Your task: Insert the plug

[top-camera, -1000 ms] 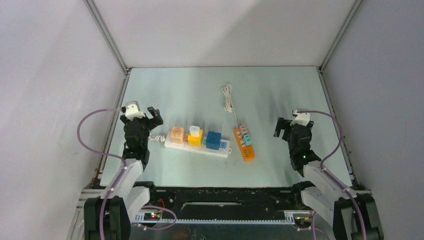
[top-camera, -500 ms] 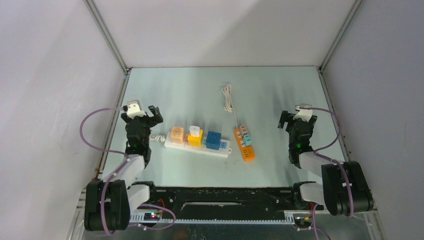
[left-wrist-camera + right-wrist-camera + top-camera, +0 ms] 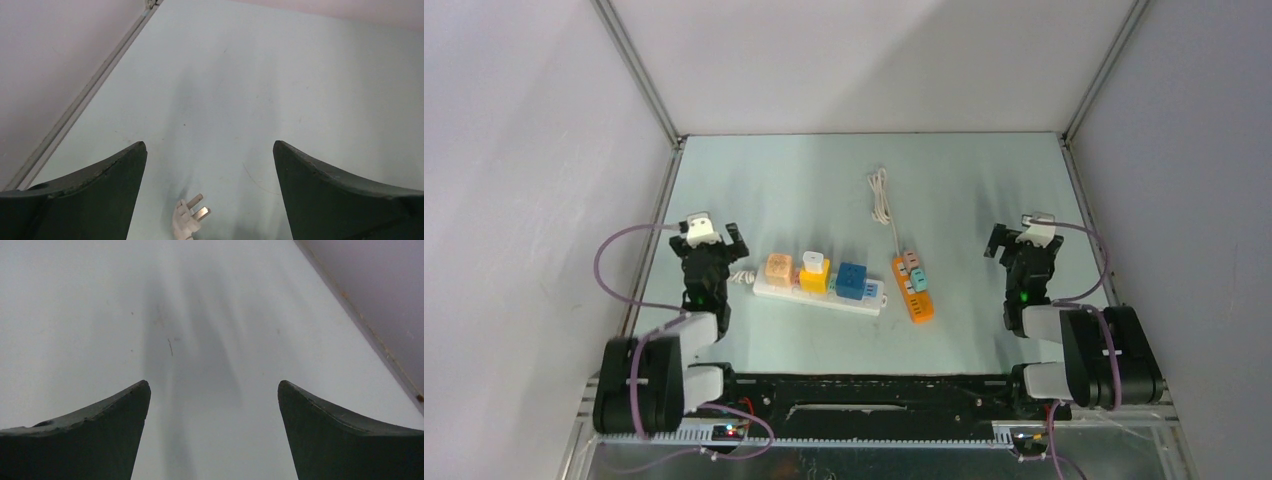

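Left gripper (image 3: pixel 209 146) agape near plug (image 3: pixel 189 220); three cubes (image 3: pixel 812 273) in strip (image 3: pixel 824 298)

The counter (image 3: pixel 804 180) is smooth and matt, pale green, with a few tiny scratches and specks. The plug (image 3: pixel 187 219) near the left edge is white plastic, and its two pins are shiny bare metal. The long white power strip (image 3: pixel 824 295) looks like hard, smooth plastic. So do the peach block (image 3: pixel 778 268), the yellow block (image 3: pixel 814 275) and the blue block (image 3: pixel 851 280) on it. The orange strip (image 3: pixel 914 290) near the middle is plastic too. Its thin white cord (image 3: pixel 882 200) looks rubbery. The fingers (image 3: pixel 90 195) of the left gripper (image 3: pixel 209 147) and of the right gripper (image 3: pixel 214 385) are dark, dull plastic. The rail (image 3: pixel 80 100) along the counter's left edge looks like pale metal.
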You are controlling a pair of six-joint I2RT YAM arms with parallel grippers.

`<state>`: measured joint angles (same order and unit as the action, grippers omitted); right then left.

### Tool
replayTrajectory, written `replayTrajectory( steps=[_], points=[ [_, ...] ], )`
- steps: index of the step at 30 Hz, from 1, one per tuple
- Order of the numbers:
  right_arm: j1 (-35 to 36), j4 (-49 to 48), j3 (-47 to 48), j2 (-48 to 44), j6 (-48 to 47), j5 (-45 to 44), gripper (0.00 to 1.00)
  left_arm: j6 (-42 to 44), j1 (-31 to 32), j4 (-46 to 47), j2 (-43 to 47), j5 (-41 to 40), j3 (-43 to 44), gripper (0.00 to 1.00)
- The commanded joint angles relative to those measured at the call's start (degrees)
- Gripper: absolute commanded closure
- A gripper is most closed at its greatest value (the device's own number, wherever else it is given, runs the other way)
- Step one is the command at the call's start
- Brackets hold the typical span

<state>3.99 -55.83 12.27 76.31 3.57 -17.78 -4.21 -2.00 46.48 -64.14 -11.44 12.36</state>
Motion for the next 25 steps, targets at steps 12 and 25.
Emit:
replayTrajectory(
  steps=[12, 25],
  points=[
    [-2.9, -0.9, 1.5, 1.3, 0.2, 9.1, 0.00, 4.6, 0.2, 14.5, -7.9, -2.2, -1.5, 0.00],
    [-2.9, -1.1, 1.4, 1.4, 0.2, 9.2, 0.01, 4.6, 0.2, 13.9, -8.0, -2.2, -1.3, 0.00]
  ],
)
